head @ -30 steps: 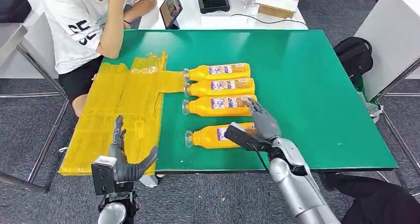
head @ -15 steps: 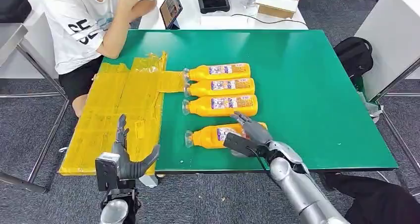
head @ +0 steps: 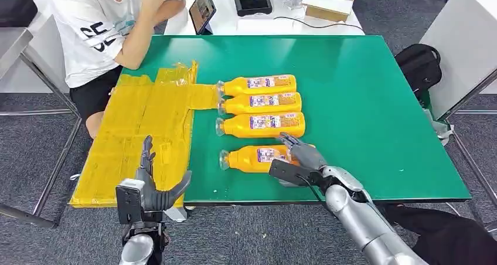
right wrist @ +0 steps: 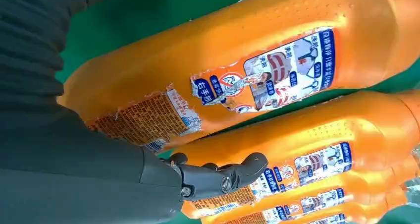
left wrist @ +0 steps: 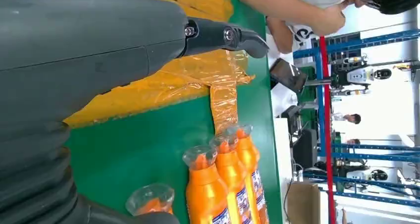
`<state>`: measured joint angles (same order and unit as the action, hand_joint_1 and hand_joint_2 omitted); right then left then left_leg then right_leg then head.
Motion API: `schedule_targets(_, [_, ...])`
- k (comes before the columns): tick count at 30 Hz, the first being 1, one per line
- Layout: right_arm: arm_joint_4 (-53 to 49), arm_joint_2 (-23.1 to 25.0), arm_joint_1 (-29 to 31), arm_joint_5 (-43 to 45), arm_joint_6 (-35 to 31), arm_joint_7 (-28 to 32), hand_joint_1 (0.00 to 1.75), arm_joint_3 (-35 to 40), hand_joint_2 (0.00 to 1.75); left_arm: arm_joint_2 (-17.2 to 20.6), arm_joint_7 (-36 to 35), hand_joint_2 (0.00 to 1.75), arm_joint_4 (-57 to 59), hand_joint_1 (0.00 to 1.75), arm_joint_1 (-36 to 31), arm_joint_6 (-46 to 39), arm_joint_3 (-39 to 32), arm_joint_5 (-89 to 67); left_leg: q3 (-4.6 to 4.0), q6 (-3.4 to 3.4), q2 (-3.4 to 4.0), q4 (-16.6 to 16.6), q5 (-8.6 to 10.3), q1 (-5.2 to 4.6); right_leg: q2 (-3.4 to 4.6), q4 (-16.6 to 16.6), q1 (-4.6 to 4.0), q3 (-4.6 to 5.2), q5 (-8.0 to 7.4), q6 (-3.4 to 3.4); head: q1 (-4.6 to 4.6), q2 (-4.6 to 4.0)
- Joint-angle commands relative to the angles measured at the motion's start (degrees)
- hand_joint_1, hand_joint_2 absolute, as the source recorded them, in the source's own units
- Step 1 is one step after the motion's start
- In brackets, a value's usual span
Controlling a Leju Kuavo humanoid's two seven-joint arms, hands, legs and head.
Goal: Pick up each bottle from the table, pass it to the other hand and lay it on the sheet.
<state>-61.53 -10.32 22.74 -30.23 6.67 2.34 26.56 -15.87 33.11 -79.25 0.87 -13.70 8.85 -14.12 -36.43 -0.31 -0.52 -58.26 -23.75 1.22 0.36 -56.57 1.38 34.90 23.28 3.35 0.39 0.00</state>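
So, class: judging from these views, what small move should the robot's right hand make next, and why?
Probably close the right hand around the nearest orange plastic bottle: its fingers already lie over that bottle's base end, with the bottle flat on the green table.

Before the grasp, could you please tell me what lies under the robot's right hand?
The base end of the nearest orange plastic bottle lies under the right hand; the hand covers that end, so contact is unclear.

Two silver jointed arms, each ending in a dark grey hand: left hand (head: 149, 189), right hand (head: 300, 159). Black box-shaped wrist modules; thin black cable along right forearm. Grey ribbed covers, small screws at finger hinges.
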Motion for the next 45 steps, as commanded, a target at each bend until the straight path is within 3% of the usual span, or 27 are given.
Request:
schedule_targets(1, [4.3, -1.1, 1.9, -0.3, 0.9, -1.0, 0.0, 3.1, 1.75, 2.1, 0.0, 1.75, 3.7, 0.0, -1.9, 0.2, 0.7, 0.3, 0.27, 0.07, 0.04, 0.1, -0.07, -0.01, -0.02, 0.1, -0.03, -0.27, 0.06, -0.14, 0.0, 0.0])
schedule_targets(10, [9.8, -3.5, 3.4, -0.4, 1.3, -3.7, 0.0, 5.2, 1.75, 2.4, -0.6, 1.75, 5.6, 0.0, -3.0, -0.4, 0.1, 1.5, 0.24, 0.05, -0.03, 0.1, -0.02, -0.01, -0.07, 0.1, -0.01, -0.25, 0.04, -0.1, 0.0, 0.0])
schedule_targets(18, [13.8, -1.3, 3.2, -0.5, 0.2, -4.1, 0.0, 5.3, 1.75, 1.8, -1.3, 1.75, 8.9, 0.0, -3.5, 0.3, 0.8, 2.6, 0.47, 0.06, 0.07, 0.1, -0.1, 0.01, 0.01, 0.2, -0.06, -0.45, 0.07, -0.19, 0.0, 0.0])
schedule_targets(19, [13.9, -1.4, 3.0, -0.5, 0.2, -4.1, 0.1, 5.3, 1.75, 1.7, -1.3, 1.75, 9.0, 0.0, -3.4, 0.3, 0.9, 2.6, 0.45, 0.06, 0.05, 0.1, -0.08, 0.0, 0.0, 0.2, -0.05, -0.42, 0.05, -0.16, 0.02, 0.0])
schedule_targets(20, [14.0, -1.4, 2.9, -0.5, 0.2, -4.1, 0.33, 5.3, 1.75, 1.7, -1.3, 1.75, 9.1, 0.0, -3.3, 0.3, 0.9, 2.6, 0.32, 0.03, 0.02, 0.1, -0.04, 0.0, -0.02, 0.1, -0.03, -0.28, 0.03, -0.11, 0.0, 0.0])
schedule_targets(21, [14.7, -1.2, 3.1, -0.9, -0.5, -4.2, 0.99, 5.2, 1.75, 1.7, -1.2, 1.75, 9.6, 0.0, -3.6, 0.2, 0.8, 2.8, 0.5, 0.06, 0.03, 0.1, -0.08, 0.03, -0.04, 0.2, -0.08, -0.47, 0.06, -0.18, 0.02, 0.0])
schedule_targets(22, [14.9, -1.0, 3.0, -1.0, -0.8, -4.3, 1.34, 5.1, 1.75, 1.7, -1.2, 1.75, 9.6, 0.0, -3.5, 0.1, 0.7, 3.0, 0.39, 0.05, 0.01, 0.1, -0.05, 0.02, -0.04, 0.1, -0.06, -0.35, 0.04, -0.14, 0.02, 0.0])
schedule_targets(31, [12.9, 0.8, 1.6, -2.3, -3.4, -3.2, 1.59, 2.8, 1.75, 1.8, -1.2, 1.75, 8.6, 0.0, -3.5, 0.4, 0.6, 3.3, 0.41, 0.03, 0.08, 0.1, -0.04, 0.03, -0.02, 0.1, -0.06, -0.33, 0.01, -0.11, 0.02, 0.0])
schedule_targets(33, [11.1, 1.3, 0.6, -2.7, -4.6, -2.5, 1.75, 1.6, 1.75, 1.8, -1.2, 1.75, 8.4, 0.0, -3.4, 0.5, 0.5, 3.2, 0.53, 0.03, 0.1, 0.1, -0.06, 0.04, -0.02, 0.1, -0.07, -0.45, 0.03, -0.15, 0.04, 0.0])
schedule_targets(34, [10.5, 1.5, 0.2, -2.6, -5.0, -2.1, 1.69, 1.1, 1.75, 1.8, -1.2, 1.75, 8.4, 0.0, -3.4, 0.5, 0.5, 3.2, 0.63, 0.05, 0.08, 0.1, -0.08, 0.05, -0.06, 0.2, -0.1, -0.56, 0.05, -0.21, 0.0, 0.0])
schedule_targets(38, [6.5, 2.4, -2.2, -3.1, -7.7, 0.0, 1.75, -1.6, 1.75, 1.7, -1.1, 1.75, 8.0, 0.0, -3.1, 0.5, 0.5, 3.1, 0.55, 0.04, 0.08, 0.1, -0.08, 0.03, -0.04, 0.1, -0.07, -0.46, 0.05, -0.16, 0.0, 0.0])
schedule_targets(43, [-9.8, 8.4, -10.4, -3.5, -19.6, 7.7, 1.75, -10.6, 1.75, 1.2, -0.8, 1.75, 5.6, 0.0, -1.4, 0.4, 0.0, 3.0, 0.56, 0.04, 0.12, 0.1, -0.15, 0.03, -0.01, 0.1, -0.08, -0.47, 0.12, -0.22, 0.02, 0.0])
schedule_targets(45, [-17.4, 12.6, -13.2, -1.7, -28.0, 12.8, 1.75, -14.6, 1.75, 0.9, -0.5, 1.75, 5.1, 0.0, -0.9, 1.2, 0.0, 4.3, 0.31, 0.02, 0.16, 0.0, -0.12, 0.01, 0.06, 0.0, -0.05, -0.23, 0.08, -0.17, 0.02, 0.0])
